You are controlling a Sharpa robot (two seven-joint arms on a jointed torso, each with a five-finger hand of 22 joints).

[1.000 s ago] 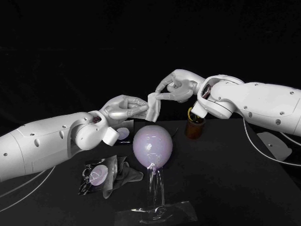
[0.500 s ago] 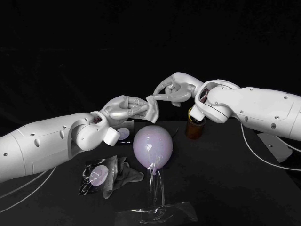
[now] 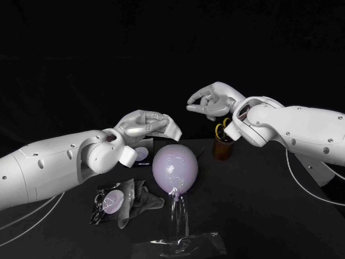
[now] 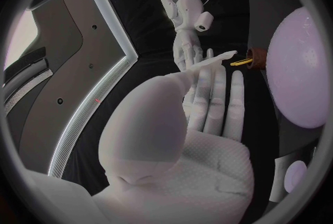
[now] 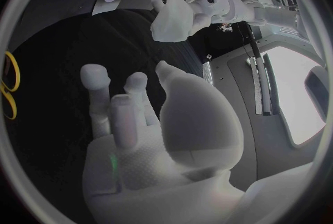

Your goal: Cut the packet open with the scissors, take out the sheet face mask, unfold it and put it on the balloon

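Nothing here can be read: no word, brand, number or sign. The packet (image 3: 114,202), lying near the front left corner of the table (image 3: 258,210), has a pale round patch on its dark face. Any lettering on it is too small and dim to make out.

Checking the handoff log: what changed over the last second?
The right hand let go of the mask and drew back to its own side, away from the left hand, which still pinches the folded mask. Balloon, packet and scissors stayed put.
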